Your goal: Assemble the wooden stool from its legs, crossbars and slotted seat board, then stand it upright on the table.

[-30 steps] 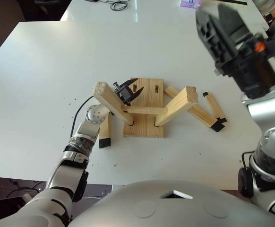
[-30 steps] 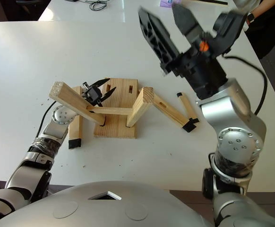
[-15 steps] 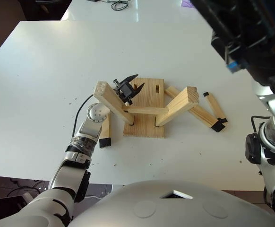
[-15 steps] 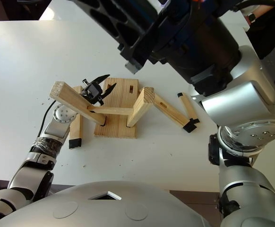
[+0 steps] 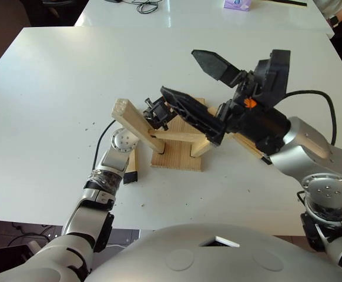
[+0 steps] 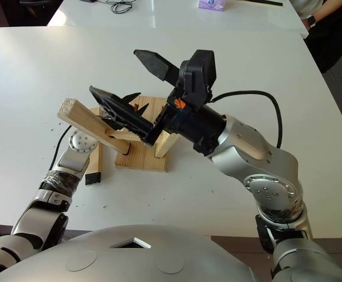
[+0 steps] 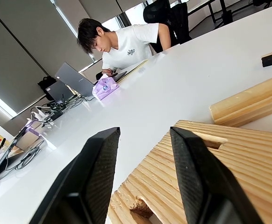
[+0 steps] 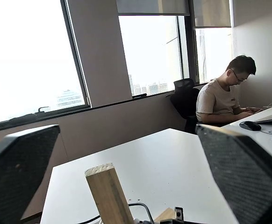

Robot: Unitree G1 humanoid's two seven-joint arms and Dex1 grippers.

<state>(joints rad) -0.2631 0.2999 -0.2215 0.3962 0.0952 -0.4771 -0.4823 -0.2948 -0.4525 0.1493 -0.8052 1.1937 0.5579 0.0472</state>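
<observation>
The slotted seat board (image 5: 177, 157) lies flat on the white tabletop (image 5: 53, 76), directly under both grippers. Two legs stand in it, leaning apart. One leg (image 5: 134, 122) tilts out past the left gripper, its top end up in the air. The other leg (image 6: 164, 144) sits beneath the right gripper's lower finger and is largely hidden by it. A crossbar (image 5: 180, 136) runs level between the two legs, just below the left gripper.

The left gripper (image 5: 156, 111) hangs just above the seat board, next to where the crossbar meets the tilted leg. It is released: in its wrist view the fingers (image 7: 87, 186) stand apart with nothing between them, and a slot of the board shows just beyond.

The right gripper (image 5: 181, 72) hangs over the assembly, spread wide and holding nothing. Its lower finger reaches across the board toward the left gripper. In its wrist view the end of the tilted leg rises between the two pads (image 8: 19, 163), clear of both.

A loose leg with a black tip (image 5: 130, 167) lies flat beside the left forearm, along the board's edge. Two more loose pieces (image 7: 248, 100) lie on the far side of the board, under the right arm.
</observation>
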